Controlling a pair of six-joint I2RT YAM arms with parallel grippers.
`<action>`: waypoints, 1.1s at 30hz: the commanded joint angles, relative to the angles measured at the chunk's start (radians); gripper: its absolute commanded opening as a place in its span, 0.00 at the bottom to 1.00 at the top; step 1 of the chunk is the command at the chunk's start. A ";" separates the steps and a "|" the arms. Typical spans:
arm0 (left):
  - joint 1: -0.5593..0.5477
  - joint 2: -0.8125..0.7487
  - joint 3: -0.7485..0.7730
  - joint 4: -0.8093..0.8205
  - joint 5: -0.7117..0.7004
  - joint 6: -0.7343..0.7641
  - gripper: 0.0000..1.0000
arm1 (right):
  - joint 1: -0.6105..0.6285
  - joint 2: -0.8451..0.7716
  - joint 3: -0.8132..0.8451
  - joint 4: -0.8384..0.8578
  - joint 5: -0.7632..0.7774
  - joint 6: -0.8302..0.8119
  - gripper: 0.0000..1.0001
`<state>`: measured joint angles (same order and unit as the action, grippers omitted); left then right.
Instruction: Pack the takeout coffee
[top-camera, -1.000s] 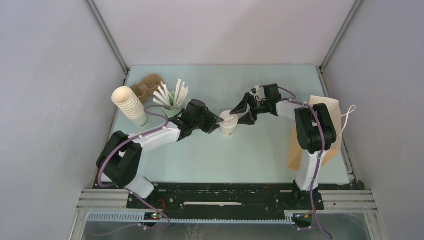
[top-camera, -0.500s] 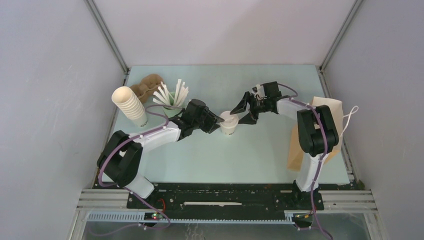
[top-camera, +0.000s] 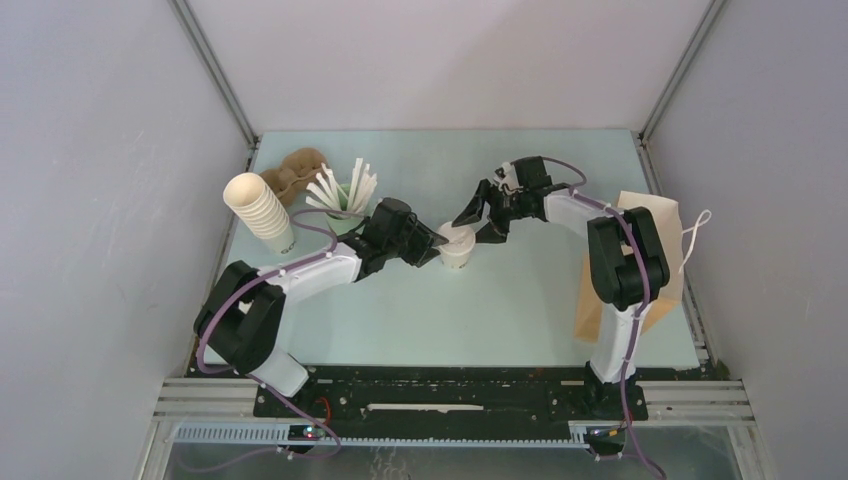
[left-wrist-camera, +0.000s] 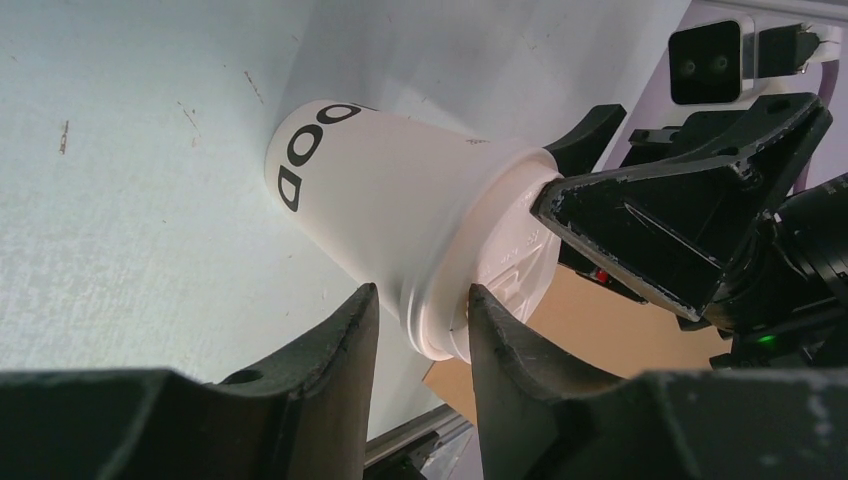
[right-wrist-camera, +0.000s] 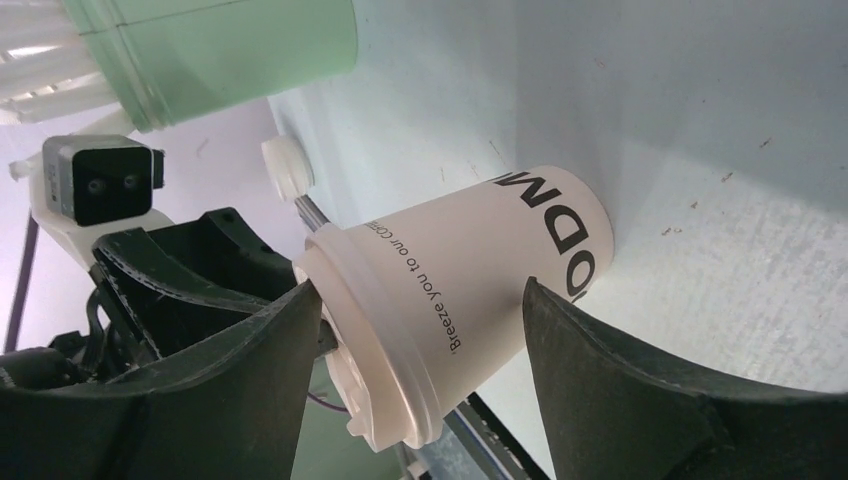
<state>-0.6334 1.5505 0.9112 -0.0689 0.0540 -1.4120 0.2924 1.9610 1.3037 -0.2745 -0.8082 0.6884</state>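
"where's the cup (top-camera: 457, 247)?"
"upright, middle of the surface (top-camera: 520, 290), lid (left-wrist-camera: 505, 265) on. left hand (left-wrist-camera: 422, 305) clamped just under the lid."
"and the right hand (right-wrist-camera: 425, 300)?"
"fingers (right-wrist-camera: 640, 380) wide apart either side of it, not gripping."

From above, the takeout coffee (top-camera: 459, 258) near the middle of the tabletop shows only in part: the left gripper (top-camera: 441, 248) covers its left side, and its print is too small to read there. In the left wrist view only the letters "OOD" show, and a small part of the lid (left-wrist-camera: 505, 250) lies behind a finger (left-wrist-camera: 650, 220) of the right gripper (top-camera: 476, 228). At the tabletop's right edge the right arm (top-camera: 620, 262) hides much of the paper bag (top-camera: 662, 214). The top edge of the right wrist view cuts off the green cup (right-wrist-camera: 230, 50).
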 joint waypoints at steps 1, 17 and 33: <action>-0.002 0.023 0.013 -0.102 -0.018 0.049 0.42 | 0.002 0.018 -0.022 -0.121 0.107 -0.130 0.79; -0.001 0.023 0.003 -0.094 -0.015 0.051 0.42 | -0.007 -0.181 -0.107 -0.154 -0.085 -0.154 0.95; 0.004 0.025 0.007 -0.111 -0.019 0.065 0.42 | -0.021 -0.187 -0.193 -0.089 -0.009 -0.149 0.85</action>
<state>-0.6342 1.5509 0.9112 -0.0689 0.0566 -1.4021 0.2707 1.8206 1.1236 -0.3748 -0.9096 0.5468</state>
